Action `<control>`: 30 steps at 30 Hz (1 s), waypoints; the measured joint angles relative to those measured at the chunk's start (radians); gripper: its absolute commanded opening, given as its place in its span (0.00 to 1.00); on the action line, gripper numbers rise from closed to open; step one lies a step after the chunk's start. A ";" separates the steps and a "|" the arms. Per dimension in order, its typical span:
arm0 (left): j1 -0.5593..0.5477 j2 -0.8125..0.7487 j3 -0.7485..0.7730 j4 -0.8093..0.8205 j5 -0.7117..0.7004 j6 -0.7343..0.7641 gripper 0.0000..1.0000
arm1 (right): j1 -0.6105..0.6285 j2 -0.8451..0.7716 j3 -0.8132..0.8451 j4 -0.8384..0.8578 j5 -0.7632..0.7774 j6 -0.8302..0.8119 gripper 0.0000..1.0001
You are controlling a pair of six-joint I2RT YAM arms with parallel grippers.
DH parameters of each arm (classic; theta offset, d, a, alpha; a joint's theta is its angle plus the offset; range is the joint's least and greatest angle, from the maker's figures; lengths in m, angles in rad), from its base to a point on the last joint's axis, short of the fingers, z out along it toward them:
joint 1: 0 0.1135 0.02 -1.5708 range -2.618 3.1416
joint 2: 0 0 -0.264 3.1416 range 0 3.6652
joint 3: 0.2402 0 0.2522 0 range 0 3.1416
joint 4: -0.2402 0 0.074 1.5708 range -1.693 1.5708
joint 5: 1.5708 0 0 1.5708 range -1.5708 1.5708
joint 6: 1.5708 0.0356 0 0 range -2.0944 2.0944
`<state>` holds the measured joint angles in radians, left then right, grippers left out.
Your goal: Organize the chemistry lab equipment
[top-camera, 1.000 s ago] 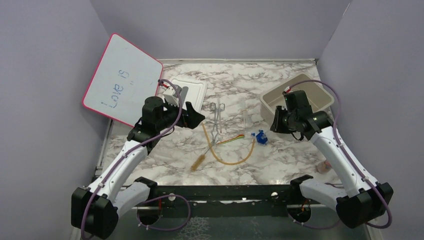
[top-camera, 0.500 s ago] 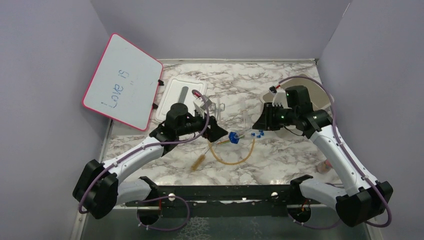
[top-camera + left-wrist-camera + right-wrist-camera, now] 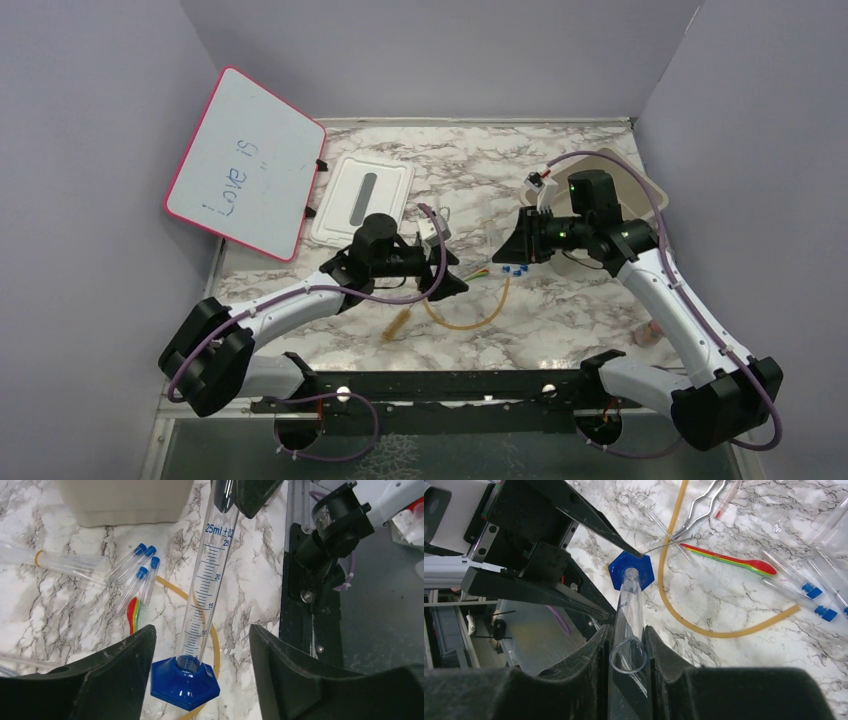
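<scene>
Right gripper point(image 3: 628, 650) is pinching the clear graduated cylinder point(image 3: 202, 595) just below its open mouth, jaws narrowed onto the thin tube. It is holding the cylinder out toward the left, over the middle of the marble table point(image 3: 470, 160). The cylinder's blue hexagonal base point(image 3: 185, 680) is sitting above the loop of the amber rubber tube point(image 3: 663, 580); whether the base is touching the table cannot be told.

Left gripper point(image 3: 201, 630) is partly open and closing, with one finger on either side of the lower stem, just above the base, touching neither and gripping nothing.

Other equipment is lying loose around them. Blue-capped vials point(image 3: 135, 575) are lying to the right of the loop, and a rainbow-coloured stick with a red end point(image 3: 729, 560) is lying beside them. Silver tongs point(image 3: 699, 505) are lying farther back, and a beige bin point(image 3: 125, 500) is sitting at the far right.

The step in hand looks like a pass of the cylinder from the right arm to the left, or a two-handed steadying of it. Next, the left jaws need to come together squarely on the stem or the base. The clear tube looks slick and narrow, so an off-centre squeeze could twist it. The right arm should let go only once the left grip is firm.
</scene>
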<state>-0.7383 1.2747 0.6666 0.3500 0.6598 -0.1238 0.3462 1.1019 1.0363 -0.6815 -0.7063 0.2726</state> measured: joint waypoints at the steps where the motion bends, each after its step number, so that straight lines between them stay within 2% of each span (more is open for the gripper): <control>1: -0.004 0.003 0.000 0.004 0.008 0.014 0.62 | 0.000 0.000 -0.003 0.000 -0.004 -0.003 0.18; 3: -0.008 0.008 0.000 0.009 0.026 0.038 0.55 | 0.000 0.002 -0.003 0.000 -0.012 -0.008 0.18; 7: -0.013 0.018 0.000 0.013 0.046 0.074 0.52 | 0.000 0.006 -0.003 0.001 -0.029 -0.013 0.18; 11: -0.025 0.034 0.001 0.015 0.046 0.090 0.45 | 0.000 0.006 -0.003 0.004 -0.045 -0.013 0.18; 18: -0.036 0.062 0.021 0.011 0.047 0.126 0.08 | 0.001 0.006 -0.004 0.010 -0.055 -0.012 0.20; 21: -0.038 0.063 0.026 0.004 0.038 0.133 0.00 | 0.000 0.005 -0.013 0.037 -0.054 0.000 0.27; 27: -0.041 0.069 0.047 -0.016 -0.034 0.086 0.00 | 0.002 0.004 -0.080 0.142 -0.023 0.088 0.61; 30: -0.042 0.080 0.084 -0.012 -0.108 0.021 0.00 | 0.002 0.004 -0.131 0.211 0.036 0.168 0.70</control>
<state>-0.7803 1.3552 0.7509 0.3382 0.5514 -0.1032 0.3481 1.1057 0.9051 -0.4709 -0.6704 0.4408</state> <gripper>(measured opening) 0.263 0.637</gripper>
